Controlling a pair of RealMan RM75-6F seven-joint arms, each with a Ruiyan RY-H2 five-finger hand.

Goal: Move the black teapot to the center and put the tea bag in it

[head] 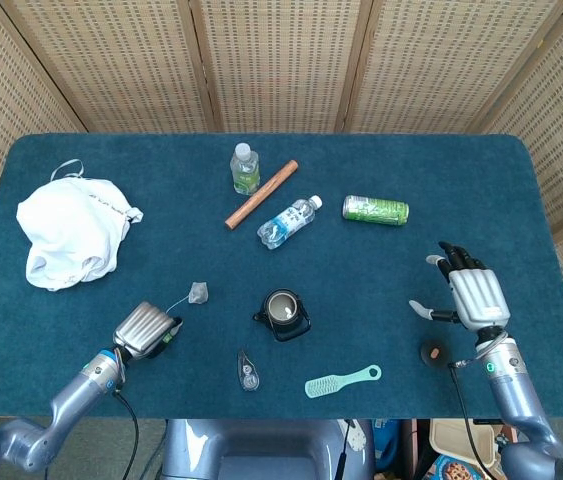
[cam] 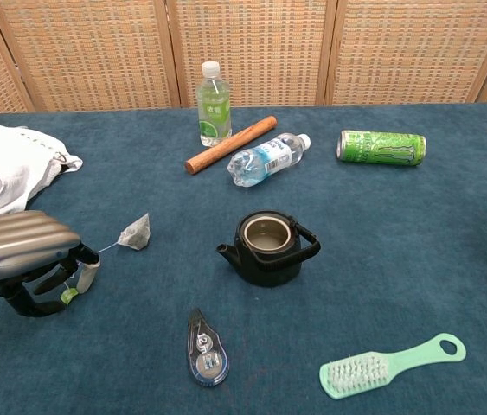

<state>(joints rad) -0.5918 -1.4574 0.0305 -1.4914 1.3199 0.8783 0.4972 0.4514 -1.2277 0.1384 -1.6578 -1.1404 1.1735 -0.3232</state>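
Black teapot point(cam: 267, 248) unmarked, green can point(cam: 381, 147) with Monster claw logo

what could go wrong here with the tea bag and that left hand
The left hand is at the green tag end of the string, while the tea bag lies apart on the cloth: lifted by the string, it may swing and miss the black teapot, whose opening is narrow. A fumbled grasp could drop the tag.

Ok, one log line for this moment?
black teapot: centre, lidless | tea bag: on cloth | left hand: fingers at tag | right hand: open
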